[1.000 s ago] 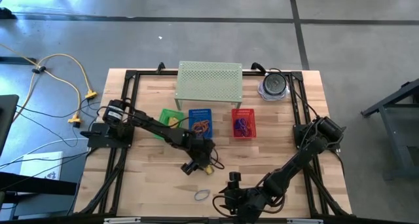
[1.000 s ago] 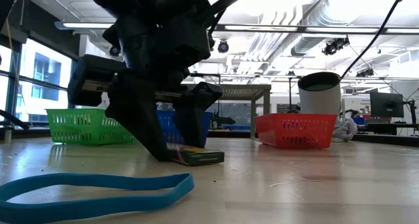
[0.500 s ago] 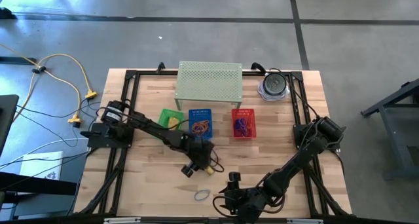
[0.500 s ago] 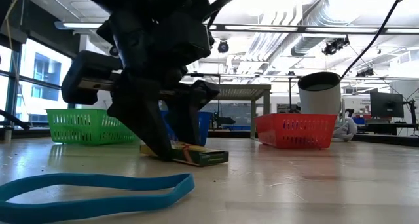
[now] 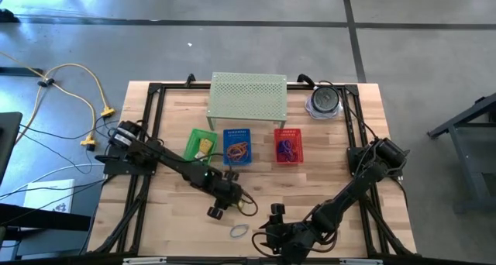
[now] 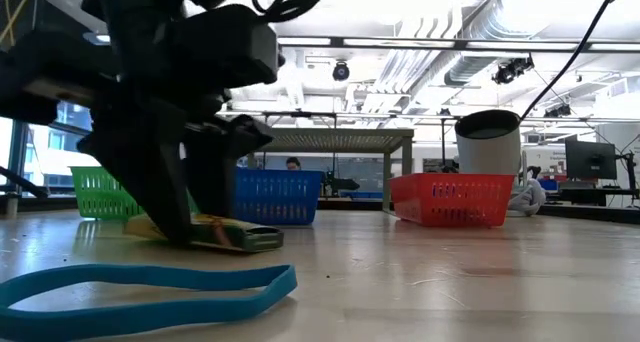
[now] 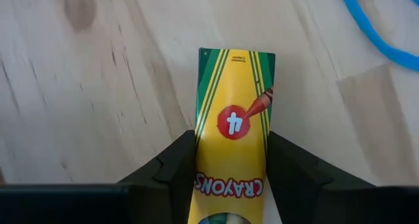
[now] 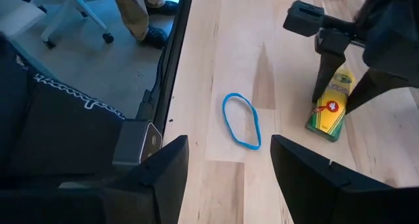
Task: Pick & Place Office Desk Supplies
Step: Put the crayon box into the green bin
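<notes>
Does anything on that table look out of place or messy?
Mostly tidy. One blue rubber band lies loose on the bare wood, away from the baskets, and the left gripper clasps a crayon box still lying flat there.

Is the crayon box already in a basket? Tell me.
No, the crayon box lies on the bare wooden table, clamped between the left gripper fingers.

We observed a yellow crayon box point(image 7: 234, 145) striped green with a red disc, a blue rubber band point(image 8: 241, 121), and green point(image 6: 112, 191), blue point(image 6: 275, 195) and red baskets point(image 6: 448, 199).
</notes>
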Tool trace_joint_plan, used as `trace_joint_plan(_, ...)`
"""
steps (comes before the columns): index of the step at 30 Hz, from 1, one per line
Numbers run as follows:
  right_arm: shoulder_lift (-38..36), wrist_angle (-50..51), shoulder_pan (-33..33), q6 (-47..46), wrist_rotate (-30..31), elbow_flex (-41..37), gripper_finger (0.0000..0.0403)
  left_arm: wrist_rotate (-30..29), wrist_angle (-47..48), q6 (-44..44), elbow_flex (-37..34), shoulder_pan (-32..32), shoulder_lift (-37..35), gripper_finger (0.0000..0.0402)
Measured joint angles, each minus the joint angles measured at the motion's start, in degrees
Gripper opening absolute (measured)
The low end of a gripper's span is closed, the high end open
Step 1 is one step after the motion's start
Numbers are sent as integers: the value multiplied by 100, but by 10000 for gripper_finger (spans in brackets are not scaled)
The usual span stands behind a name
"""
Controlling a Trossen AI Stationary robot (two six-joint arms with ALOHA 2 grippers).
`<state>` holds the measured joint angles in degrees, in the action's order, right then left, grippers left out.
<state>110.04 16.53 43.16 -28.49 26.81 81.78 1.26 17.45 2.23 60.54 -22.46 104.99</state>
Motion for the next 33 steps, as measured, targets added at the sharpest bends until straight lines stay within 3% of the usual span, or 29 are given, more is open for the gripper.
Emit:
trace_joint_plan(8, 0, -4, 2, -29, 0, 0, 205, -241, 168, 1422, 10, -270, -24, 155)
trace_joint_plan(15, 0, -52, 36, -31, -39, 0, 205, -435, 1090, 2481, -23, -390, -498, 157)
trace_joint_plan(25, 0, -49, 35, -24, -143, 0, 205, -199, 1751, 3396, -14, -460, -1816, 158)
trace_joint_plan(33, 0, -62, 35, -22, -153, 0, 205, -1206, 3180, 3965, -6, 4, -3180, 158)
